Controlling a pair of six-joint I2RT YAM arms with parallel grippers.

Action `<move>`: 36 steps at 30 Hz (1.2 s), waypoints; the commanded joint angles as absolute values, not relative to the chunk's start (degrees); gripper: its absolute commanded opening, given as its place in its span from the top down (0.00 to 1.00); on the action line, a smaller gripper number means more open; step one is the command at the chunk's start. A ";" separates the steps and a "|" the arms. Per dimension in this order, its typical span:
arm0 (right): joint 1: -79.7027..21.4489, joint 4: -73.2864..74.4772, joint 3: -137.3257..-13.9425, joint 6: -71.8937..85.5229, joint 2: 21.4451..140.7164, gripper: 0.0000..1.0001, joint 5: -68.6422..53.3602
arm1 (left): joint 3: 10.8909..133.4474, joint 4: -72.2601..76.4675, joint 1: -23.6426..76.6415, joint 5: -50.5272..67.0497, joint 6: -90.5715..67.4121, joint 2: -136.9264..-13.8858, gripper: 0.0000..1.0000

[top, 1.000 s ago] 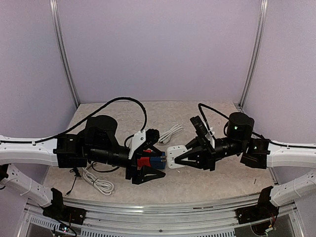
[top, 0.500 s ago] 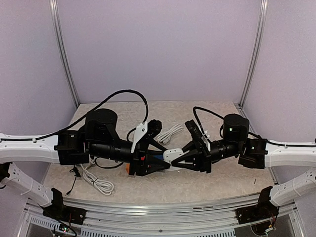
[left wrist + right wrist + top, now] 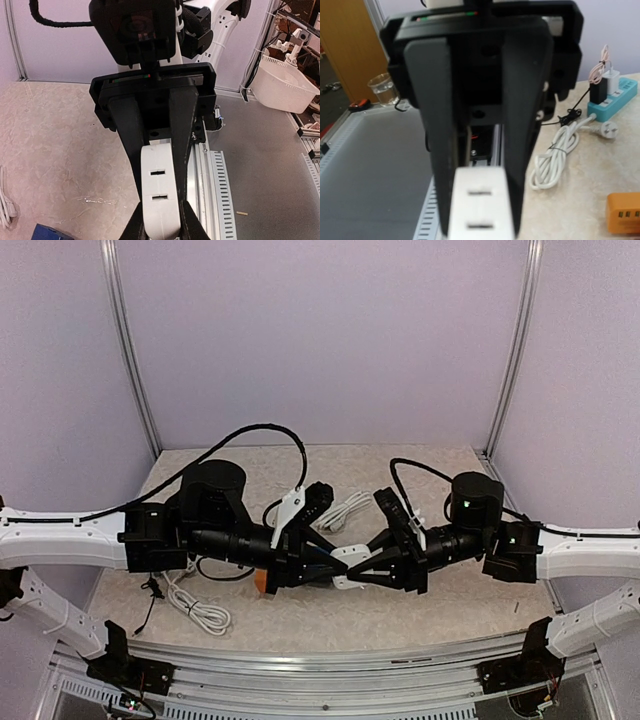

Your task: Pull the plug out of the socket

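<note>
The white plug adapter (image 3: 343,558) is held off the table (image 3: 420,465), near its middle and towards the near edge, between the two arms. It is seen only as one white body with two slots on its broad face.

The left gripper (image 3: 330,562) is closed tightly, and its tips are pressed on the sides of one end of the block in the left wrist view. The right gripper (image 3: 362,565) is likewise clamped on the block from the opposite end, with its long fingers laid along both flanks.

The block's long axis is laid left to right in the overhead view, in line with both sets of fingers, which are pointed straight at each other. Neither arm is nearer, as the block is gripped by both. The block is therefore judged to be passing from the right gripper to the left.
</note>
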State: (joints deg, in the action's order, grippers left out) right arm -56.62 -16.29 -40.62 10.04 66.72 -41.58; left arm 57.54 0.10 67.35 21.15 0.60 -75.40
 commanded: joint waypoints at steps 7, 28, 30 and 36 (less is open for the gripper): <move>-56.96 -12.81 -41.64 10.15 63.38 0.53 -39.20 | 58.47 -2.46 67.19 26.55 2.47 -75.46 1.00; -56.35 -9.41 -41.75 13.89 63.82 0.66 -38.05 | 57.11 -5.44 66.55 24.79 6.06 -74.35 1.00; -56.34 -9.45 -41.59 13.91 63.81 0.73 -38.01 | 57.13 -5.70 66.53 24.56 6.24 -74.36 1.00; -56.39 -10.19 -41.18 14.44 63.90 0.96 -38.41 | 57.22 -5.72 66.54 23.64 6.23 -74.44 1.00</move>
